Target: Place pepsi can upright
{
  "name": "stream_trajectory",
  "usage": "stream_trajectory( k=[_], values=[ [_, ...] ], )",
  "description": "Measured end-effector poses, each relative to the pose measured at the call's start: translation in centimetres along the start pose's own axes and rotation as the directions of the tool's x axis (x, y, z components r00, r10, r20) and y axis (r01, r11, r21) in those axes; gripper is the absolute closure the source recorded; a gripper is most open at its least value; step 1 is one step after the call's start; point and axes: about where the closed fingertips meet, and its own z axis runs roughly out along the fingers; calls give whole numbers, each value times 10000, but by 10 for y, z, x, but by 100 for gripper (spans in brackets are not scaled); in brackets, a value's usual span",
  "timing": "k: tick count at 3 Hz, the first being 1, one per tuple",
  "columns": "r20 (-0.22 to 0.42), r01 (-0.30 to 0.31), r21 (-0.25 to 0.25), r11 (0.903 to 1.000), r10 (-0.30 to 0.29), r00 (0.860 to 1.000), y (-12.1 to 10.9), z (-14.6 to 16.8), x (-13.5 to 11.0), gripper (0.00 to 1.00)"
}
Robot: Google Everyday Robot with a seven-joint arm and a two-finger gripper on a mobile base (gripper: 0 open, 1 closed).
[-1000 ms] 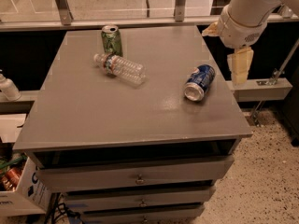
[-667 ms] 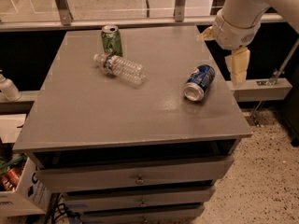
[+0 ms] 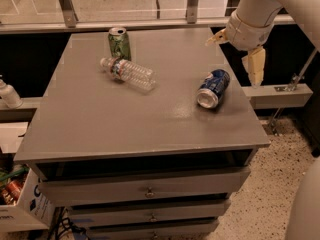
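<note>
The pepsi can (image 3: 213, 88) is seen lying on its side on the bench top (image 3: 100, 129), close to the right edge and about midway between the back and front right corners. One silver end is turned toward the front edge, and the blue body points back and to the right. It is not touched by anything.

The gripper (image 3: 233, 61) is held in the air just beyond the right edge, behind the can and nearer the back right corner. Its two pale fingers (image 3: 256, 66) are spread wide apart and nothing is held between them. One finger is pointed in over the bench and the other hangs downward.

A clear plastic bottle (image 3: 128, 73) is laid on its side left of the middle, toward the back. A green can (image 3: 119, 43) is stood upright just behind it, near the back edge.

The top is plain grey with a dull sheen, and drawers (image 3: 145, 191) are stacked beneath the front edge. A speckled floor (image 3: 280, 174) is seen to the right. A white bottle (image 3: 9, 95) is placed on a ledge left of the bench, and a box (image 3: 20, 209) is set below it.

Compared with a second ago, the gripper is found shifted slightly inward toward the right edge. The two cans and the bottle are left unmoved.
</note>
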Motion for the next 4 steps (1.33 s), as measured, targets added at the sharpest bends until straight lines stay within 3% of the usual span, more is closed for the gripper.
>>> stream_trajectory(
  k=[1, 2, 3, 4],
  values=[
    [474, 691, 146, 9975, -697, 9964, -3, 5, 2, 0],
    [809, 1572, 408, 9867, -1601, 9838, 2, 5, -5, 0],
    [353, 2295, 405, 9725, -2309, 9723, 5, 0, -16, 0],
    [175, 2613, 120, 9652, -2615, 9650, 14, 7, -22, 0]
  ],
)
